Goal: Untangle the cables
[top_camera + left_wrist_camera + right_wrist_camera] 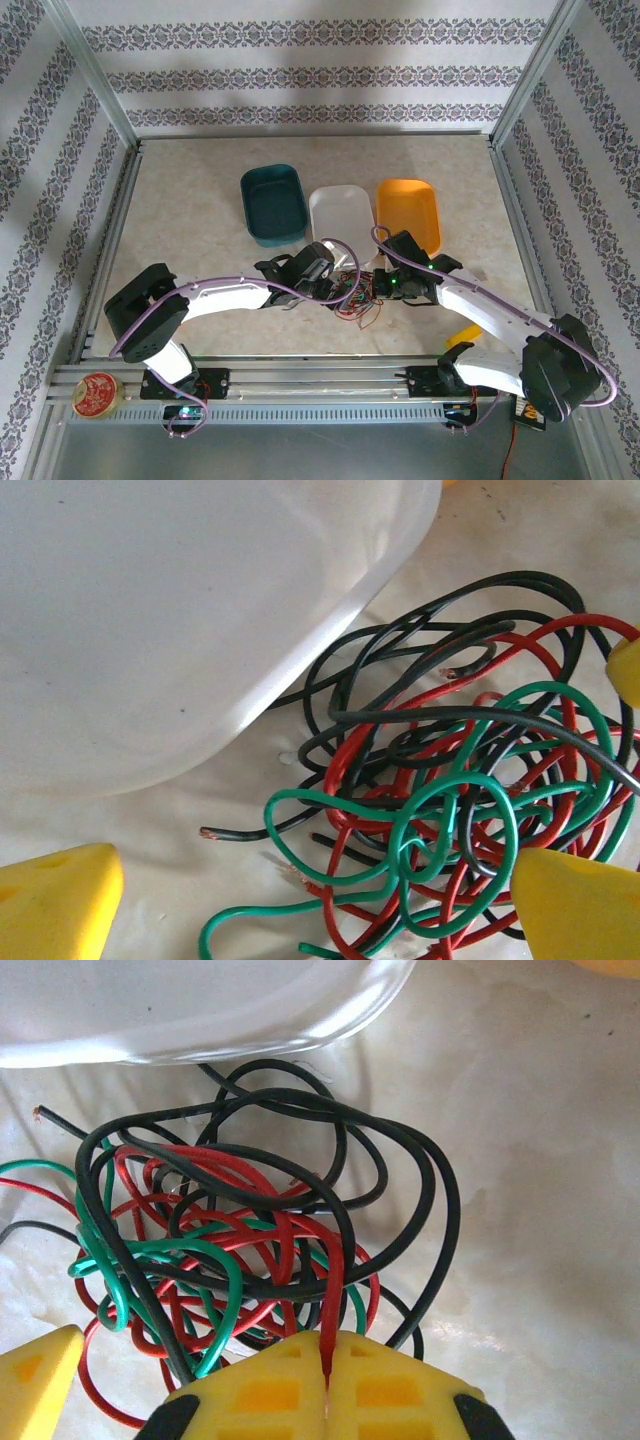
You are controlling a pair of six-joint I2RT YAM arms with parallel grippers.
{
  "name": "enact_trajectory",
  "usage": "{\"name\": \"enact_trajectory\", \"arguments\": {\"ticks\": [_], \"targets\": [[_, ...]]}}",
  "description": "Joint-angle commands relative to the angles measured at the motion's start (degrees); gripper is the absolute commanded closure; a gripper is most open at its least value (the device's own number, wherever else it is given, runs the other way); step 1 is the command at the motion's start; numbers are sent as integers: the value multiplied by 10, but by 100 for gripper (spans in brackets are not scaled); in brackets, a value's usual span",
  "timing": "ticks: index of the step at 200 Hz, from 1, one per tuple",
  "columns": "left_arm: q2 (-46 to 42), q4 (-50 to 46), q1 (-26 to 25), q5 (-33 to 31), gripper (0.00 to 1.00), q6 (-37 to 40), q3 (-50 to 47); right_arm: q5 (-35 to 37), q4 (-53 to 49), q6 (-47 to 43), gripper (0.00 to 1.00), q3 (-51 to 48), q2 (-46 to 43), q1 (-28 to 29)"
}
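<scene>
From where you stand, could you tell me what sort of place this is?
Probably a lab robot cell, not a home: an aluminium frame boxes in a table with wallpaper-patterned panels, two robot arms are bolted to its near rail, and three trays sit behind tangled cables.

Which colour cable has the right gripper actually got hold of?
The red cable: it alone runs into the seam of the shut right gripper; green cables and black cables lie outside it.

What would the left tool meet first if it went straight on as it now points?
Probably the cables just ahead of its open fingers; the white tray lies beyond, though depth is unclear.
</scene>
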Motion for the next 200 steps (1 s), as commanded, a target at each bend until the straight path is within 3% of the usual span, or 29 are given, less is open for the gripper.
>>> {"name": "enact_trajectory", "arguments": {"ticks": [1,35,59,89,122,164,200], "targets": [[20,35,-10,23,1,14,19,-9,1,-11,100,1,-14,6],[51,54,-10,42,1,21,37,-51,1,-26,100,12,-37,-1],[69,58,-10,54,15,28,45,-91,7,-16,100,15,-58,-24],[87,67,-9,58,53,32,47,-119,18,6,100,11,-97,-72],[106,67,-6,56,82,32,50,-142,29,23,100,18,-132,-108],[110,64,-1,50,100,29,44,-127,28,27,100,42,-166,-122],[104,57,1,37,100,27,32,-73,36,7,100,69,-204,-130]]}}
